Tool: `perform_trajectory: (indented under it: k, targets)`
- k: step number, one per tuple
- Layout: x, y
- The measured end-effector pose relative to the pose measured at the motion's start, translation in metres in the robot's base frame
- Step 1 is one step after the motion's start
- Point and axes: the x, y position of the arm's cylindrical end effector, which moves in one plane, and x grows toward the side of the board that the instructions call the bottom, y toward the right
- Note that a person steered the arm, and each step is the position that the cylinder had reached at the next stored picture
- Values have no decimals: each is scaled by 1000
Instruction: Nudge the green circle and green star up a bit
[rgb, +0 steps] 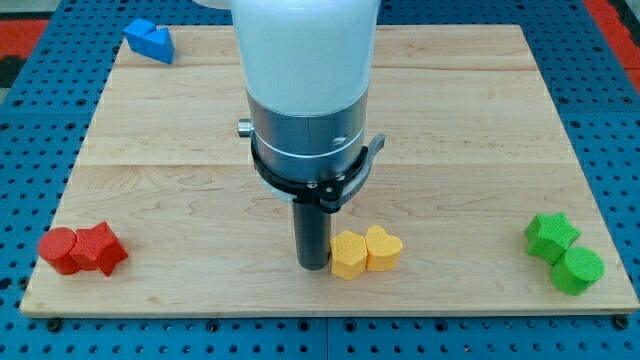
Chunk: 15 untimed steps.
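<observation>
The green star (550, 236) sits near the view's right edge of the wooden board (200, 170), low down. The green circle (578, 270) touches it just below and to the right. My tip (313, 266) stands at the view's bottom centre, far to the left of both green blocks. It is right beside the yellow hexagon (347, 255), on that block's left. A yellow heart (383, 249) touches the hexagon's right side.
A red circle (58, 250) and a red star (99, 248) sit together at the bottom left. A blue block (149, 40) lies at the top left corner. The arm's white and grey body (305, 90) hides the board's middle.
</observation>
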Motion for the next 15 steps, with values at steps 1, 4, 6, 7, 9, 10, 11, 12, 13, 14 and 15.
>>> perform_trajectory:
  k: [1,4,6,7,9,10,11,12,13,14,15]
  targets:
    - [0,0]
    - [-53,-4]
    - [-85,-3]
    - [-121,16]
    - [-137,37]
    - [-168,67]
    - [-174,152]
    - [-174,159]
    - [-175,166]
    - [-174,236]
    - [-165,324]
